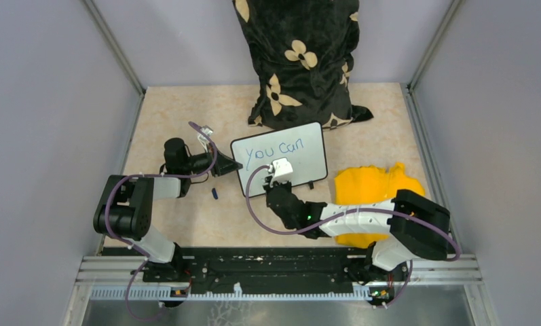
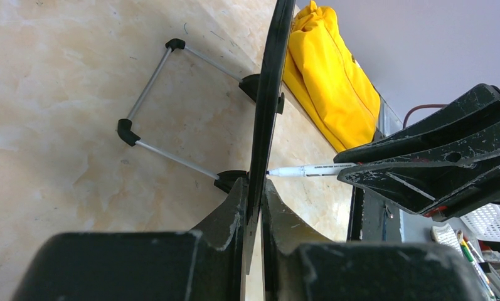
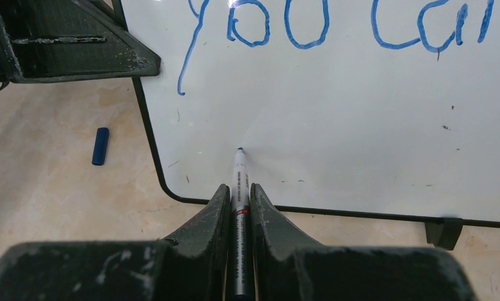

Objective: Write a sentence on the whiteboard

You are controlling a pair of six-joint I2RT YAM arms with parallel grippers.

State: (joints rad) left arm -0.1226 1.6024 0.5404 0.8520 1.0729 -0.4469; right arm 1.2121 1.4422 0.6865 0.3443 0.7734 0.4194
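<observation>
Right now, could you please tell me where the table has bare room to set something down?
Free: the far-left table corner beside the flowered cushion, and the near strip by the blue cap. Crowded: the whiteboard, left gripper, right gripper and yellow cloth.

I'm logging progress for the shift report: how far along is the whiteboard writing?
Done: "You can" stands in blue on the top line of the whiteboard. In hand: the left gripper clamps the board's edge, and the right gripper holds the marker, tip at the board below "You". Left: the lower half is blank, so any second line is unwritten.
</observation>
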